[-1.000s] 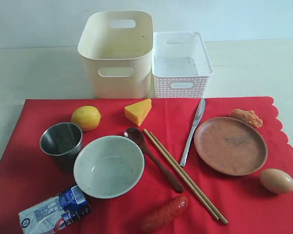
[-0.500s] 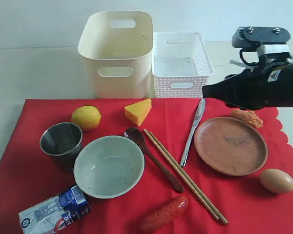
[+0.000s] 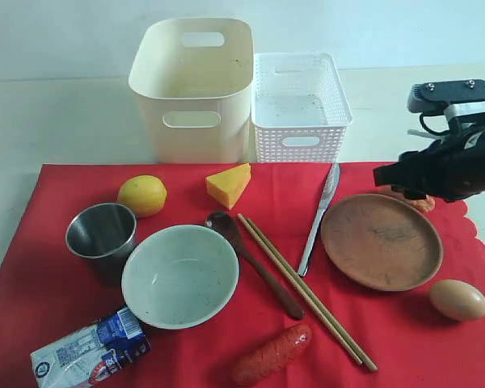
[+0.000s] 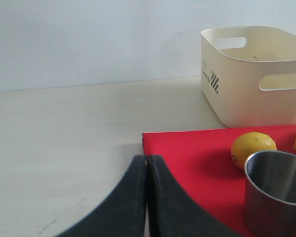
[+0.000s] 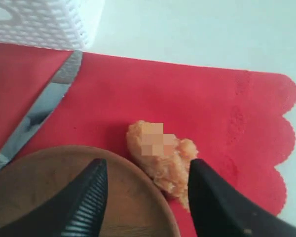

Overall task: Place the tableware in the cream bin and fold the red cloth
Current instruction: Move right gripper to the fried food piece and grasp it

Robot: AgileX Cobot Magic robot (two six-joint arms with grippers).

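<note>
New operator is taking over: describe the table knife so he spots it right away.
Find the white perforated basket behind the red cloth. From its front right corner the table knife runs down the cloth, between the chopsticks and the brown plate. It is the only long, flat silver piece; its neighbours are wood or brown.

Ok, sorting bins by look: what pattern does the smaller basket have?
White basket, perforated with small holes all over; exterior view shows it best.

Swung right gripper point(image 5: 147, 168) in from the right, then lowered it over the far rim of the plate point(image 3: 381, 242), parting its jaws.
</note>
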